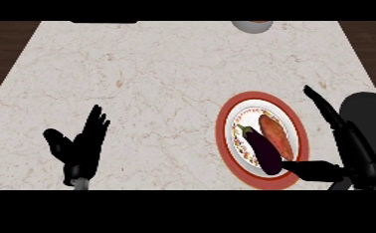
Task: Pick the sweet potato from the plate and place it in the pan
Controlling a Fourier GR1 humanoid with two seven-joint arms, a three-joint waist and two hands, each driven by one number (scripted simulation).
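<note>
Sweet potato [276, 135] lies on the red-rimmed plate [229, 127], touching an eggplant [264, 150]. Right hand [345, 147] spreads open just right of the plate, thumb over its rim. Left hand [79, 145] rests well left, fingers straight.

The counter [147, 77] fills nearly all of the head view — a pale, cream marble top with thin brownish veins wandering across it. Its surface is evenly lit, with no hard shadows on the bare stone. Beyond its left and right edges, at the upper corners, lies dark brown wood-grained floor [13, 43] — narrow wedges only, widening toward the top.
</note>
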